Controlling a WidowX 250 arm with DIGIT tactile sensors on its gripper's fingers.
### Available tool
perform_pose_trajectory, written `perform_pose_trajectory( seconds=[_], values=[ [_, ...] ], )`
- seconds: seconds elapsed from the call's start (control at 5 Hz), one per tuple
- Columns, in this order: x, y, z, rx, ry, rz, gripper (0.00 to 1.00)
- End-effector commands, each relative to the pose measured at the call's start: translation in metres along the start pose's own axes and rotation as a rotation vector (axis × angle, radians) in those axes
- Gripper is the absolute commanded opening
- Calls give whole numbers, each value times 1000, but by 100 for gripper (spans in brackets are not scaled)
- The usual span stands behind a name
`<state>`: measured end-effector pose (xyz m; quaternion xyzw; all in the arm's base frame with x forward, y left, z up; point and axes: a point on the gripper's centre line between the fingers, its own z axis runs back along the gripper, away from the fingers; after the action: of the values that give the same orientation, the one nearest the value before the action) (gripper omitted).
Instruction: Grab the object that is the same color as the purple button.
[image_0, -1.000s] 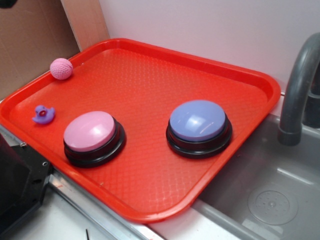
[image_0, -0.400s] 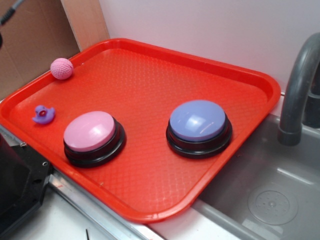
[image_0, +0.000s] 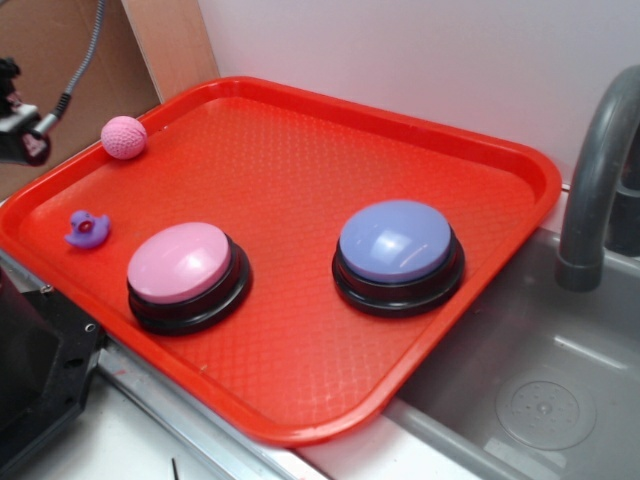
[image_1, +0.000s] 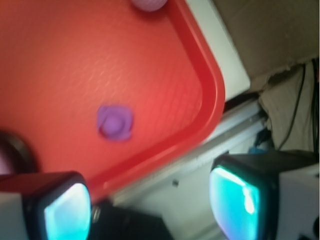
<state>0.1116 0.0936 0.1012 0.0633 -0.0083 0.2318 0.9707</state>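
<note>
Four items on red tray (image_0: 300, 160) — purple duck (image_0: 86, 229), pink ball (image_0: 123, 137), two buttons; jaws wide, empty.

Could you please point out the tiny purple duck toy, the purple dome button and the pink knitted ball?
Tiny purple plastic duck toy (image_0: 86, 229): exterior view, on its body.
Glossy purple dome button (image_0: 395, 240): exterior view, on the dome's top.
Pink knitted ball (image_0: 123, 137): exterior view, at its centre.
</note>
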Motion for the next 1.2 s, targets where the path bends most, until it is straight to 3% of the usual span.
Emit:
perform_pose_trajectory(
  seconds=[0.0,0.4,0.8,1.0],
  values=[
    [15,-30,-28,-79,-120,33,100],
    [18,-41,-60,-107,-85,-33,100],
    [18,-35,-75,-81,-41,-78,100],
    [17,-34,-79,-89,-44,-110,15]
  ],
)
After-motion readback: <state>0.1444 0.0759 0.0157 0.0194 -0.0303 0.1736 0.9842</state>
